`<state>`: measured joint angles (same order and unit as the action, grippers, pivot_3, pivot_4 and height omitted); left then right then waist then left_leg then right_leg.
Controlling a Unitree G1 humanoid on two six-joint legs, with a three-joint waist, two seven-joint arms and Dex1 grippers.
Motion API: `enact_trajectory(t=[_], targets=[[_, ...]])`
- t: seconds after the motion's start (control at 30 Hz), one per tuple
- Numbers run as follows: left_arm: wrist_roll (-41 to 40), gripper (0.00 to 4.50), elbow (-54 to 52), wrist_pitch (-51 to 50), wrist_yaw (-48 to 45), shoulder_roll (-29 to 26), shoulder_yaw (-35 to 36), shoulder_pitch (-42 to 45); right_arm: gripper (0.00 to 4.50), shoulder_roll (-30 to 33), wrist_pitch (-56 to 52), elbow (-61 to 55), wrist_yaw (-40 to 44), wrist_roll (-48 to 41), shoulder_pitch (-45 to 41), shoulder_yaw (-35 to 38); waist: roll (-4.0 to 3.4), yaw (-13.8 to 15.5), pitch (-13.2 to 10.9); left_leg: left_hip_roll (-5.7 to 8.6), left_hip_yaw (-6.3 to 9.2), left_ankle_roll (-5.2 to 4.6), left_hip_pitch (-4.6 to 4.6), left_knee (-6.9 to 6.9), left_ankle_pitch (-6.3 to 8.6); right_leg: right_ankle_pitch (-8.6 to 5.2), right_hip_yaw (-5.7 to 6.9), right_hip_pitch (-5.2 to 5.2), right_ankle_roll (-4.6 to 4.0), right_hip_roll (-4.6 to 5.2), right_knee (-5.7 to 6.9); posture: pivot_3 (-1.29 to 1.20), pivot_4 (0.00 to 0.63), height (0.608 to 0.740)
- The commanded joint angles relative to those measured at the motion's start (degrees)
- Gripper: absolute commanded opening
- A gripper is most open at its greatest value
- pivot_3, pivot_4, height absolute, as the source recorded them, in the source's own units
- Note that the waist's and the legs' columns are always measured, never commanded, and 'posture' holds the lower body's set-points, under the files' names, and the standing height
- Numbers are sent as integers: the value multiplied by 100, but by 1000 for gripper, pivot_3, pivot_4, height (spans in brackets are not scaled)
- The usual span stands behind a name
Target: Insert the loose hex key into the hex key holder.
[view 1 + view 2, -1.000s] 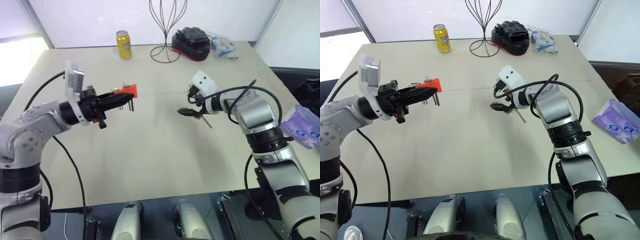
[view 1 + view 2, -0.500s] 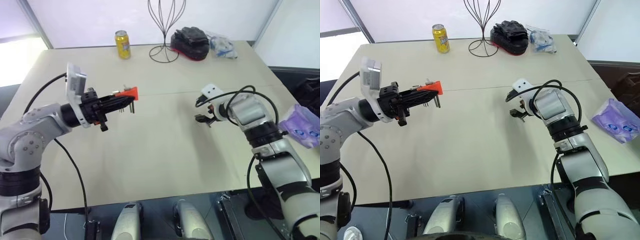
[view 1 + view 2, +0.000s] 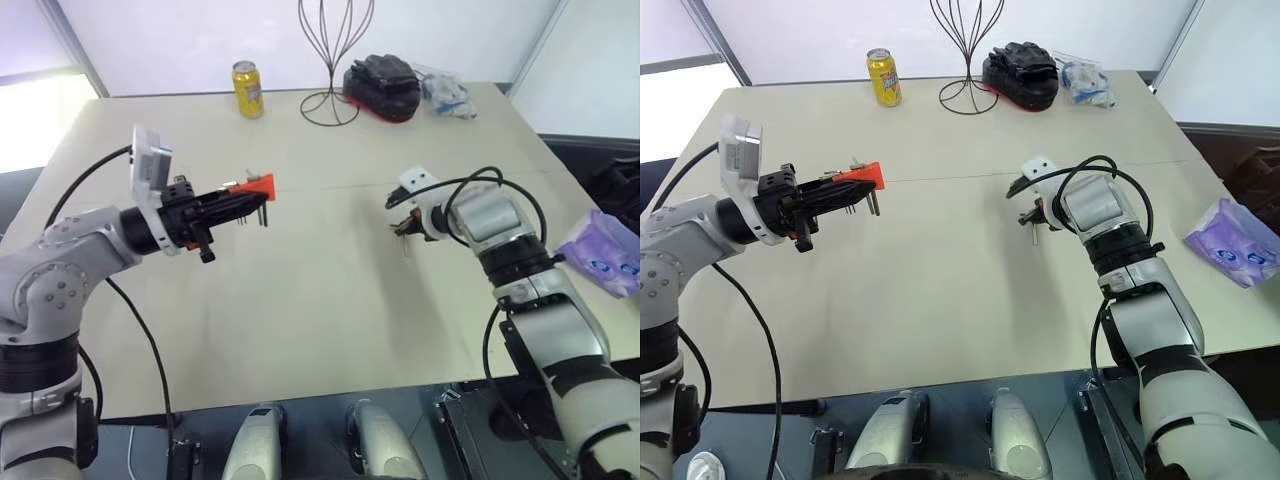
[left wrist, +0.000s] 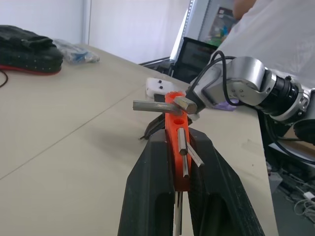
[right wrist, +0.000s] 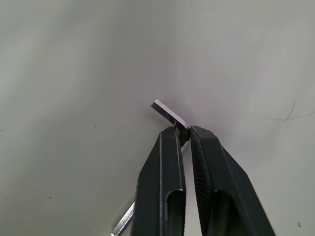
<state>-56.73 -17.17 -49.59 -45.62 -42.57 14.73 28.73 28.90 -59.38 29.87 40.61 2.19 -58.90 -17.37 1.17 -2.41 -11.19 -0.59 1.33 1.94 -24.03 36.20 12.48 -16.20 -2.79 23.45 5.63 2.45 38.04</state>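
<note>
The left gripper (image 3: pixel 243 204) has its jaws clamped on the hex key holder (image 3: pixel 254 186), an orange-red block held above the table (image 3: pixel 300 300) at about nine o'clock from the table's middle. In the left wrist view the holder (image 4: pixel 175 142) sits pinched between the two black fingers (image 4: pixel 150 182), with silvery metal keys set crosswise through it and sticking out of its faces. The gripper points roughly level, toward three o'clock across the table.

Past the table's middle, at about three o'clock, the right gripper (image 3: pixel 1033 222) has its jaws together on the loose hex key (image 5: pixel 170 113), low over the tabletop. In the right wrist view the thin metal rod is nipped at the fingertips (image 5: pixel 172 135); its short bent end pokes out beyond them, and another stretch of it shows lower down beside one finger. Whether the key touches the table, I cannot tell. Holder and key are well apart.

Along the far edge, from eleven o'clock round to one o'clock, stand a yellow can (image 3: pixel 247 89), a black wire stand (image 3: pixel 331 55), a black and red object (image 3: pixel 382 87) and a clear bag (image 3: pixel 446 90).
</note>
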Motion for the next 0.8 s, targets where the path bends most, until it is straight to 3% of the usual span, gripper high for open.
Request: enact_trajectory(t=[0.03, 0.13, 0.23, 0.33, 0.43, 0.6, 0.8], targets=[[-6, 0, -111, 112, -20, -62, 144, 25, 63, -38, 238, -339, -218, -76, 132, 349, 0, -4, 0, 0, 0, 0, 0, -1, 0, 0, 0, 0, 0, -1, 0, 0, 150, 740], [10, 0, -67, 121, -42, -52, 116, 53, 63, -179, 670, -768, -476, -217, 363, 746, 0, -5, 0, 0, 0, 0, 0, -2, 0, 0, -1, 1, 0, -1, -1, 0, 150, 740], [41, 0, -1, 137, -34, -1, 52, 138, 63, -433, 2570, -1633, -981, -290, 869, 1174, -1, -13, -1, -2, 0, 0, -1, -6, 0, 0, -1, 5, 0, -3, -1, 0, 150, 740], [40, 0, 36, 144, -21, 37, 41, 193, 63, -963, 3560, -2167, -1355, -667, 1037, 1695, -3, -31, -2, -4, -1, 0, -7, -8, 0, 0, -6, 16, 1, -5, 3, 0, 150, 740], [44, 0, 95, 140, 11, 93, 27, 289, 63, -1235, 5359, -2659, -1689, -318, 1265, 1499, -3, -14, -2, -10, 3, 1, -15, -6, 0, 0, -5, 22, 2, -8, 5, 0, 150, 740], [107, 0, 185, 151, -2, 126, -35, 412, 63, -1714, 6165, -3020, -1713, -315, 1333, 1169, 0, 2, 0, -11, 7, 2, -16, -3, 0, 1, -3, 18, 2, 1, 3, 0, 150, 740], [340, 0, 215, 231, -129, 74, -183, 479, 63, -1579, 6461, -3194, -1165, -397, 1219, 888, -1, 4, -1, -10, 9, 3, -16, -1, -1, 1, -1, 16, 2, 2, 4, 0, 150, 740]])
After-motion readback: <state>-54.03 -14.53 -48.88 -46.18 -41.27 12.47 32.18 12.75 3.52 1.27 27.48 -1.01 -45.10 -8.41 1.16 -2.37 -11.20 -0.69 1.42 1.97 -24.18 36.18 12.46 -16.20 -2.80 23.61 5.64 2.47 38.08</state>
